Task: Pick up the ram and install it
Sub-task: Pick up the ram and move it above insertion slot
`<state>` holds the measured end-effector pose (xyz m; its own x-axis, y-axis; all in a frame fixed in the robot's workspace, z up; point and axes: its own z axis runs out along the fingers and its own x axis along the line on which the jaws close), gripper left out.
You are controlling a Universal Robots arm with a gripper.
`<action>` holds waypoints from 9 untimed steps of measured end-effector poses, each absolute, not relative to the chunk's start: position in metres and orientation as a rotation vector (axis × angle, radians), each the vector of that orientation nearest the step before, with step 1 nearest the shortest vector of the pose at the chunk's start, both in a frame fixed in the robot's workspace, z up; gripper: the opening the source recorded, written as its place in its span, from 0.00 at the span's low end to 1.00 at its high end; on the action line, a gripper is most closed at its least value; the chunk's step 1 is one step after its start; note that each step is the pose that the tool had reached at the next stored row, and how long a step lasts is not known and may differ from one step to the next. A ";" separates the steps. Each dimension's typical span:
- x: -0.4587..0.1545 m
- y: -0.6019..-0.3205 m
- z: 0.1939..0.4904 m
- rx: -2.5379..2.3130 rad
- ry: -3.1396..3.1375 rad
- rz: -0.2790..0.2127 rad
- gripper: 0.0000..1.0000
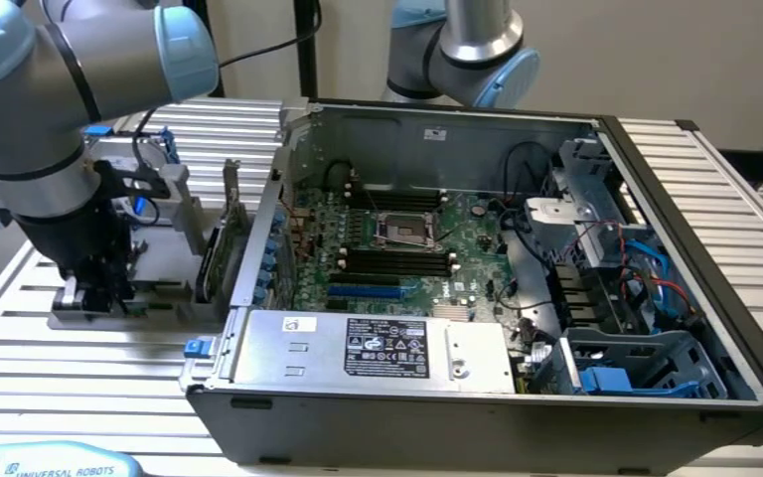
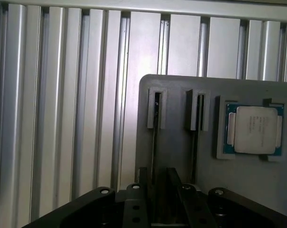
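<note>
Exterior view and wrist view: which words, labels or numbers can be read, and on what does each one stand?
"UNIVERSAL ROBOTS": on the light blue cover, exterior view's lower left.
Black label on the power supply: print too small to read.
Markings on the processor: too faint to read.

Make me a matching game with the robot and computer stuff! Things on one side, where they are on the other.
Things: 1 gripper; 2 ram; 3 silver chip; 4 motherboard.
Places: a inside the open case; b flat in a pocket of the grey holder; c on edge in a holder slot; d open, low over the holder.
Pairs: 1-d, 2-c, 3-b, 4-a.
</note>
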<state>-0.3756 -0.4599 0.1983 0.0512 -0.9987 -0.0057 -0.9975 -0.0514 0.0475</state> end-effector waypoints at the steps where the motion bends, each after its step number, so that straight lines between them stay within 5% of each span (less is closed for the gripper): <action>1: -0.376 -0.460 0.198 2.256 -2.141 -0.057 0.31; 9: -0.374 -0.460 0.195 2.262 -2.134 -0.054 0.31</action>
